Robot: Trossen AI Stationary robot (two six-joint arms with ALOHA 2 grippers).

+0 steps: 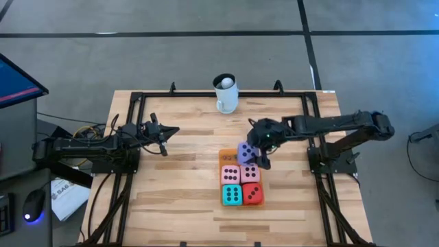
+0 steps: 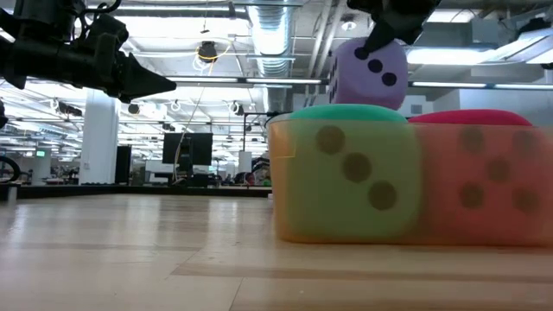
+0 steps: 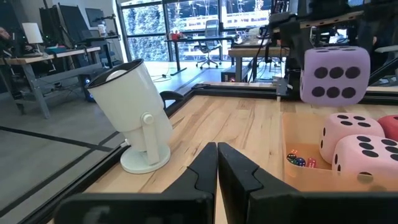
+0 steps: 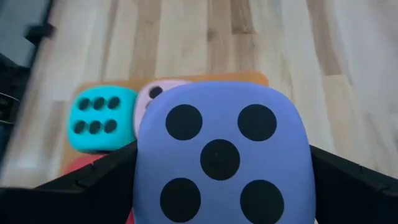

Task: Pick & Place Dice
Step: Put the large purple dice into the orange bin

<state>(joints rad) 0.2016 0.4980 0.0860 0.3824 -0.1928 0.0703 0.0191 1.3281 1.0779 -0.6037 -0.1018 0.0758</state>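
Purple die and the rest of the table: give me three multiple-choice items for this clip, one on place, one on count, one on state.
1. Where is the purple die?
A. Beside the white mug
B. Above the orange bin, over the pink dice
C. On bare wood by the left arm

2. How many big dice lie in the orange bin?
A. Two
B. Four
C. Six

3. How is the left tool?
A. Shut, empty
B. Open, empty
C. Shut on a die

Key: 1 B, the right tool holds it raised there; 2 B, two pink, one teal, one red; 3 A, its fingers meet with nothing between.
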